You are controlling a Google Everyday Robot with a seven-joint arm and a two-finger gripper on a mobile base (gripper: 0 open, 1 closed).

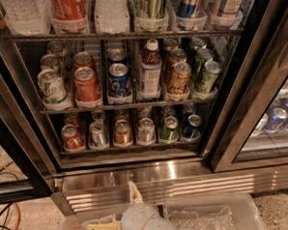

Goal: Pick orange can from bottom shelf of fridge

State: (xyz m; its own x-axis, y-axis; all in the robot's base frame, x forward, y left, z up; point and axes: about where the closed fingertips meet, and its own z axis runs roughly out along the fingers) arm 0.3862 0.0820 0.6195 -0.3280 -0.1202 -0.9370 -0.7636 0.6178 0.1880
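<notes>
The fridge [231, 116] stands open in front of me. Its bottom shelf [132, 146] holds a row of short cans. The orange can [122, 132] stands upright in the middle of that row, between a silver can [98, 134] and another silver can [145, 130]. A red can [72, 138] is at the left end, and a green can [169, 128] and a blue can [192, 126] are to the right. My gripper [118, 210] is low at the bottom edge, well below and in front of the shelf, open and empty, its pale fingers [134, 192] spread apart.
The rack above [130, 104] holds taller cans and a bottle [149, 71]. The ribbed steel base panel [179, 179] runs under the shelves. A clear plastic bin [216, 217] sits on the floor by my arm. A glass door [274, 119] stands on the right, cables [3, 211] lie at left.
</notes>
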